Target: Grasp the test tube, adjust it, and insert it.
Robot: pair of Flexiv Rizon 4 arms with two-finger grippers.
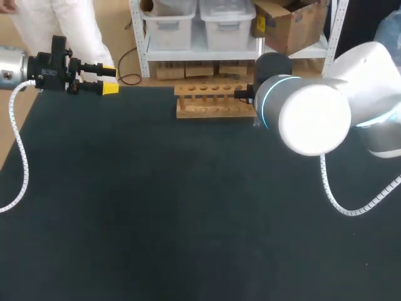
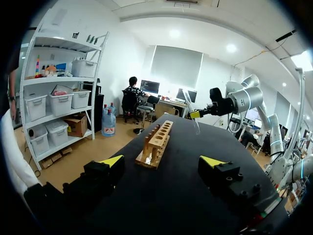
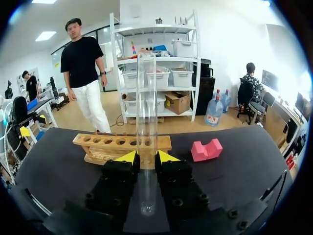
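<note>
From where I stand, the right arm comes in from the 3 o'clock side of the dark table. Its right gripper is clamped on the clear test tube, with one yellow tip pressed to each side of the glass. The tube runs on well past the fingers at both ends. Seen from the other arm it stands close to upright with a slight lean, held in the air and apart from the wooden rack. That rack lies along the table's far edge at about 12 o'clock, just ahead of the right gripper, its row of holes facing up. A pink block sits on the table near the rack's end, at about 1 o'clock from the right gripper. The left gripper is off at the 10 o'clock corner, well away from the rack, its jaws spread wide with nothing between them.
</note>
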